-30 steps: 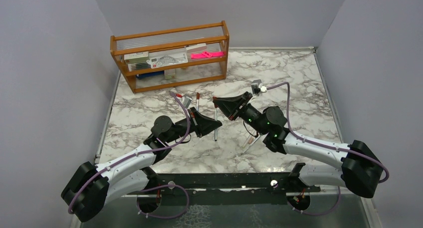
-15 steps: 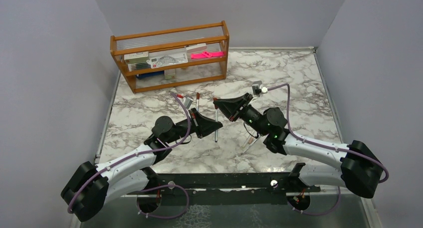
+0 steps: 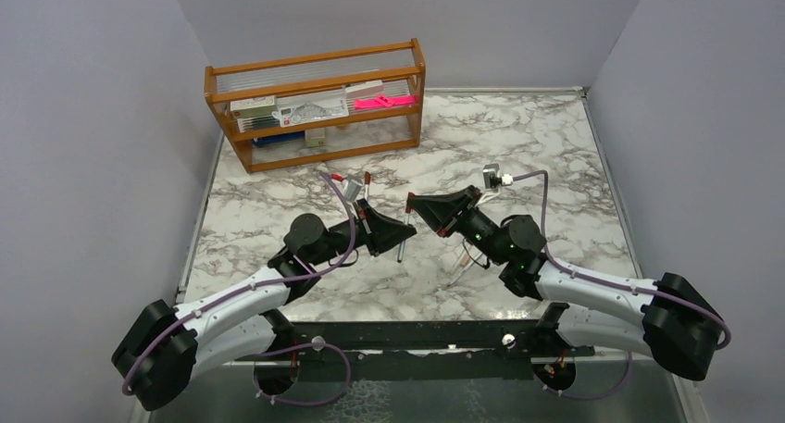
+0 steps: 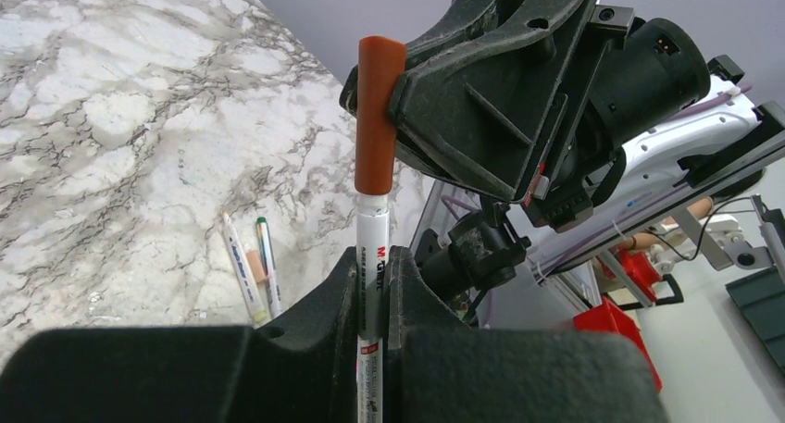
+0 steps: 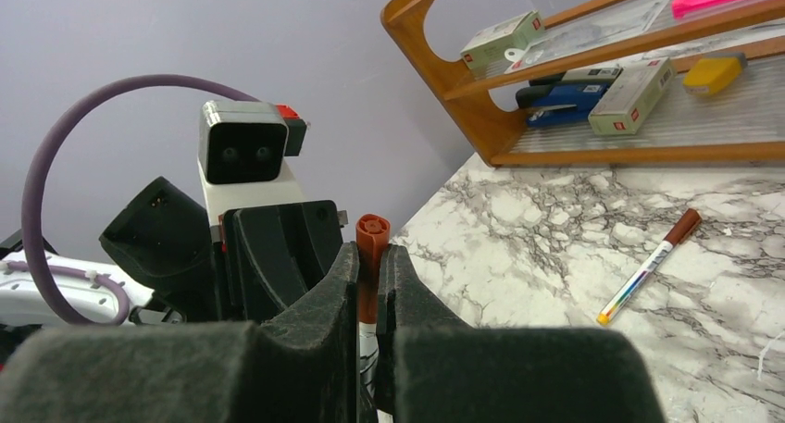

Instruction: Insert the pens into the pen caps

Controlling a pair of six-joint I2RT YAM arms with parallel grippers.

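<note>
A white pen (image 4: 374,256) stands pinched in my left gripper (image 4: 375,267), which is shut on its barrel. An orange-red pen cap (image 4: 379,118) sits over the pen's upper end, and my right gripper (image 5: 372,255) is shut on that cap (image 5: 370,242). From above, the two grippers meet tip to tip at mid-table, left gripper (image 3: 405,231) below right gripper (image 3: 411,205). The pen's tip is hidden inside the cap. Two more pens (image 4: 255,267) lie side by side on the marble. A capped pen (image 5: 650,266) lies near the rack.
A wooden rack (image 3: 315,108) with boxed stationery and a pink item stands at the back left. Loose pens (image 3: 466,259) lie beside the right arm, and another pen (image 3: 367,184) lies ahead of the left gripper. Grey walls enclose the marble table (image 3: 518,136).
My right gripper came down and toward me with the cap onto the pen's end. The left gripper stayed in place with the pen. Both stayed shut.
</note>
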